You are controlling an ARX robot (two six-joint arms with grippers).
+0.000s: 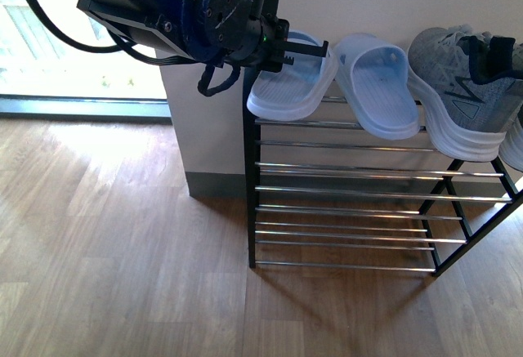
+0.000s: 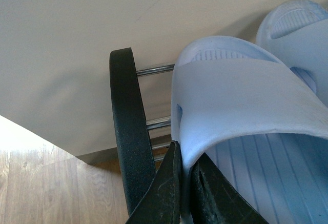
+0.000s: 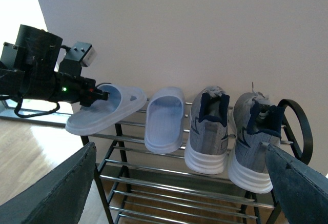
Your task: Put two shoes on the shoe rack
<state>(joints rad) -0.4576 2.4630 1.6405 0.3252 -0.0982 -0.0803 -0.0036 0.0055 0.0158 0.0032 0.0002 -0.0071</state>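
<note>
From the front view, the left tool (image 1: 315,49) is reaching in from the upper left and pinching the near edge of a pale blue slide sandal (image 1: 292,87) at the left end of the shoe rack (image 1: 343,210). That sandal is tilting outward past the rack's top bars. A second pale blue sandal (image 1: 377,87) is lying just beside it on the top tier. Further right, one grey knit sneaker (image 1: 453,87) is sitting on the same tier, its white sole facing the camera, and a sliver of the other sneaker (image 1: 515,140) is showing at the right edge. The rack is standing on a wooden floor (image 1: 122,251) against a light wall.

In the left wrist view, the tool's two dark fingers (image 2: 166,193) are closing narrowly on the strap edge of the first sandal (image 2: 241,111), with only the sandal's thin rim between them. The rack's rounded black side frame (image 2: 128,131) is standing just beside the fingers, and the second sandal (image 2: 300,34) is lying beyond.

In the right wrist view, the right tool's two dark fingers (image 3: 51,188) are spreading wide apart at the frame's lower corners, holding nothing. Between them, both sneakers (image 3: 207,129) (image 3: 253,137) are resting side by side, heels outward, on the top tier right of the two sandals, while the left tool (image 3: 102,95) is gripping the leftmost sandal (image 3: 105,108).
</note>
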